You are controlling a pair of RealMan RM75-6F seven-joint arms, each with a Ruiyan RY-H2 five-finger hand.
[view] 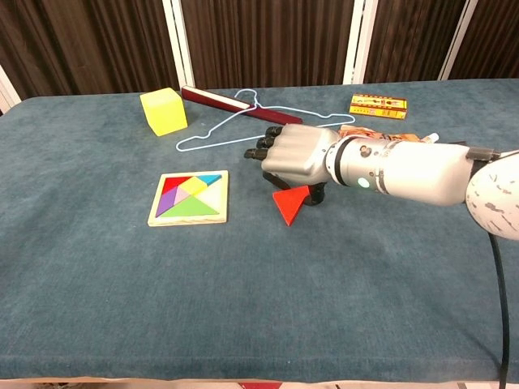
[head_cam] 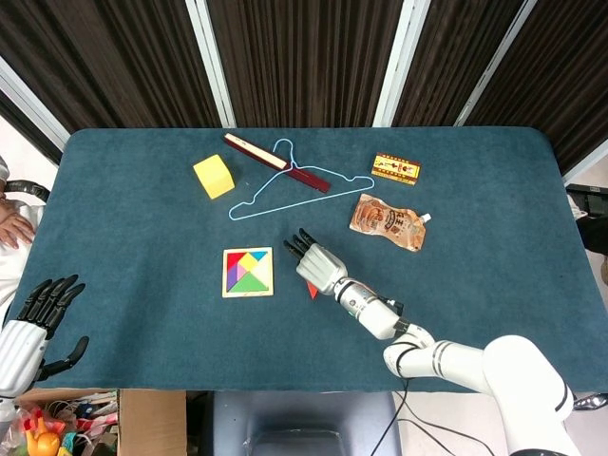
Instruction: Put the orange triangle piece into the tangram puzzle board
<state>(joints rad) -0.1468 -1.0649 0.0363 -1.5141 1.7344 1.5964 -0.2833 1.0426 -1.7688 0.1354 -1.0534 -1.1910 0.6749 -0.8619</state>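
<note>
The orange triangle piece [view: 289, 204] lies just right of the tangram puzzle board [view: 190, 197], which holds several coloured pieces. My right hand [view: 296, 154] hangs over the triangle with its fingers curled down, and the thumb presses on the piece's right corner, so the hand pinches it. In the head view the right hand [head_cam: 318, 266] covers most of the triangle [head_cam: 312, 290], beside the board [head_cam: 248, 272]. Whether the piece is off the cloth I cannot tell. My left hand [head_cam: 33, 328] hangs past the table's left front corner with its fingers spread, holding nothing.
Behind the hand lie a blue wire hanger [head_cam: 285, 180], a dark red bar [head_cam: 275, 162] and a yellow cube [head_cam: 214, 177]. A snack pouch [head_cam: 388, 221] and a small orange box [head_cam: 395, 168] sit at the back right. A cardboard box of toys [head_cam: 57, 427] stands below the table.
</note>
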